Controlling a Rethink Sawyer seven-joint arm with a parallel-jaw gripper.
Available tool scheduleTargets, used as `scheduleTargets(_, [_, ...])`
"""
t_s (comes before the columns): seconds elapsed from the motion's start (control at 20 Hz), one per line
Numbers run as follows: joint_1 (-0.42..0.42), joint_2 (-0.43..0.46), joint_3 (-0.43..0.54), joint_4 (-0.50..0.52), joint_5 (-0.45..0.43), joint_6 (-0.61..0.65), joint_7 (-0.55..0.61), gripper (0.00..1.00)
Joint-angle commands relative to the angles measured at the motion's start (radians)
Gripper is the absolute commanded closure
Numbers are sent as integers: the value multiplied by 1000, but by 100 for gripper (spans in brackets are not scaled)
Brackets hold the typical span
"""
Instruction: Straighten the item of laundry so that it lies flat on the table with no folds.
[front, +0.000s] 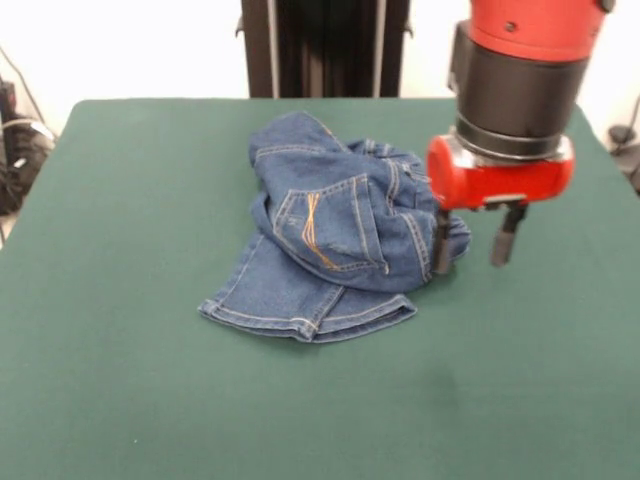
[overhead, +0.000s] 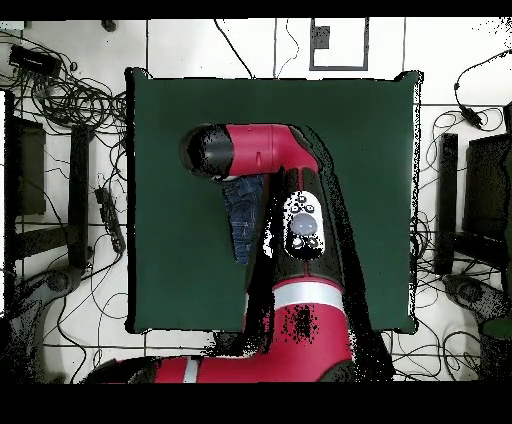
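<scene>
Denim jeans (front: 335, 240) lie bunched mid-frame on the green table (front: 120, 380), legs doubled over, pocket up; nothing flattened yet, by the look of it. Gripper (front: 472, 243) at the heap's right edge, fingers parted, holding nothing.

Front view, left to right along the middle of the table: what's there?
Bare table → jeans, bunched up, back pocket showing → claw, open, its nearer finger at the jeans' right edge → bare table again.
</scene>
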Motion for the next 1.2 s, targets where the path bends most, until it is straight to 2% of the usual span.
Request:
scheduleTargets(0.05, [54,51,-3,-135,88,197,289,0])
scheduleTargets(0.4, [71,122,-34,-151,155,295,362,0])
scheduleTargets(0.8, [102,270,-97,-286,158,421,409,0])
scheduleTargets(1.2, [123,352,-125,-388,152,532,473,0])
